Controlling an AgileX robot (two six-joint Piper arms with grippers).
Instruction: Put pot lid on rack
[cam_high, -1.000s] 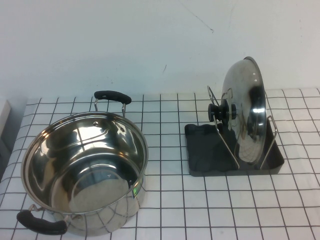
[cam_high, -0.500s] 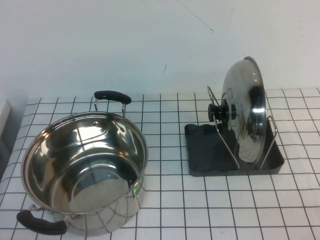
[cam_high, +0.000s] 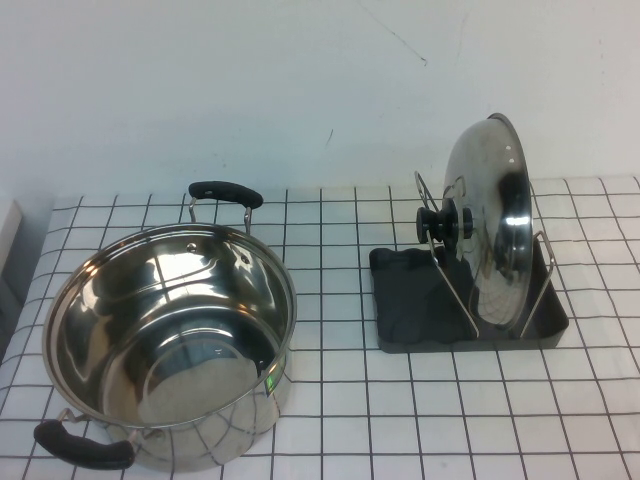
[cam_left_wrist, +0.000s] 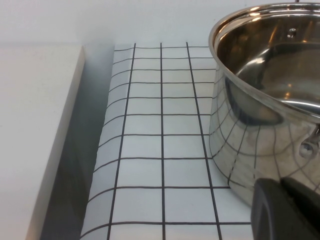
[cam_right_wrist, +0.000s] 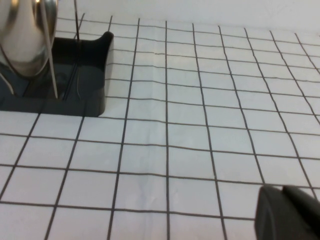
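The shiny domed pot lid stands on edge in the wire loops of the dark grey rack, its black knob facing left. No gripper touches it. Neither arm shows in the high view. The left gripper shows only in the left wrist view, shut and empty, beside the steel pot's wall. The right gripper shows only in the right wrist view, shut and empty, well above the checked cloth, apart from the rack and the lid's lower edge.
A large steel pot with two black handles stands open at the left of the checked cloth; it also shows in the left wrist view. A white block borders the cloth's left edge. A white wall runs behind.
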